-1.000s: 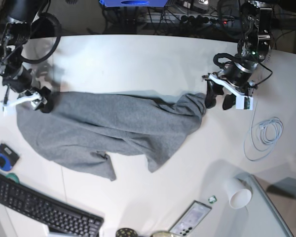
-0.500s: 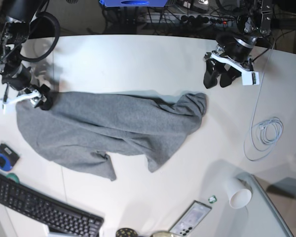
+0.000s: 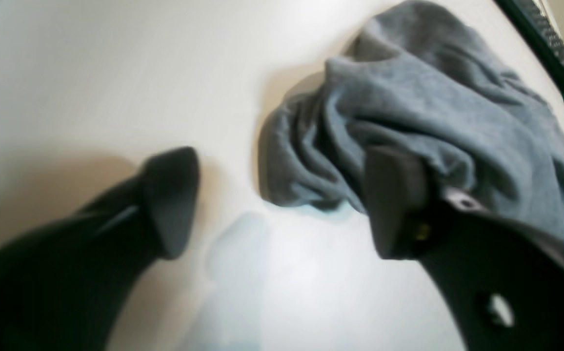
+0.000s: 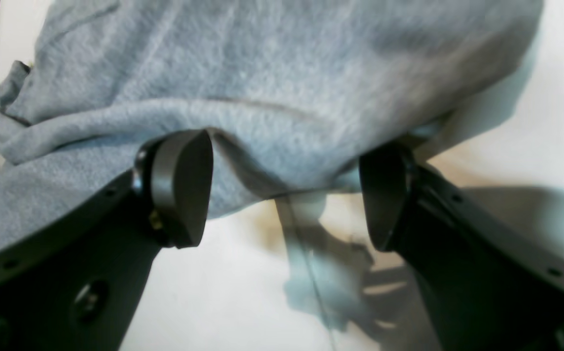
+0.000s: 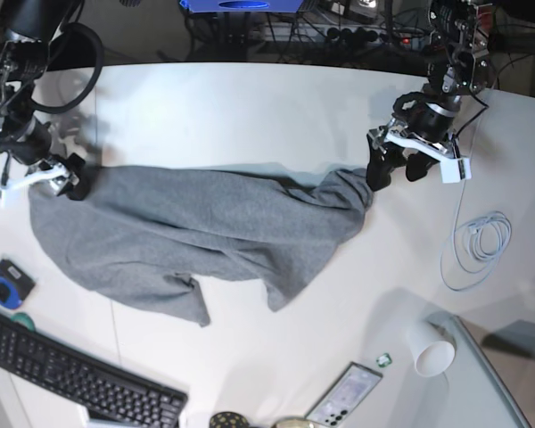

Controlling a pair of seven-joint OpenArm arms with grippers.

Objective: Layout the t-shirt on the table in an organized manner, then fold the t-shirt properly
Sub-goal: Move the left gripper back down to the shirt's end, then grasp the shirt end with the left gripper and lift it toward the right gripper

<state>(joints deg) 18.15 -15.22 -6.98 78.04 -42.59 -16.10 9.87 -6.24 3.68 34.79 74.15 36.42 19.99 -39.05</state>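
The grey t-shirt lies bunched in a long band across the white table. My left gripper stands open just past the shirt's right end. In the left wrist view the t-shirt bunches ahead of the left gripper, one finger overlapping its folds, nothing pinched. My right gripper sits at the shirt's far-left corner. In the right wrist view the right gripper stands wide open, the t-shirt edge lying loose between its fingers.
A coiled white cable lies right of the shirt. A paper cup, a phone and a grey corner panel sit front right. A keyboard and a blue round object sit front left.
My left gripper pulled away from the shirt's right end toward the far edge, then came back beside it with its jaws wider. The right gripper shifted slightly left.
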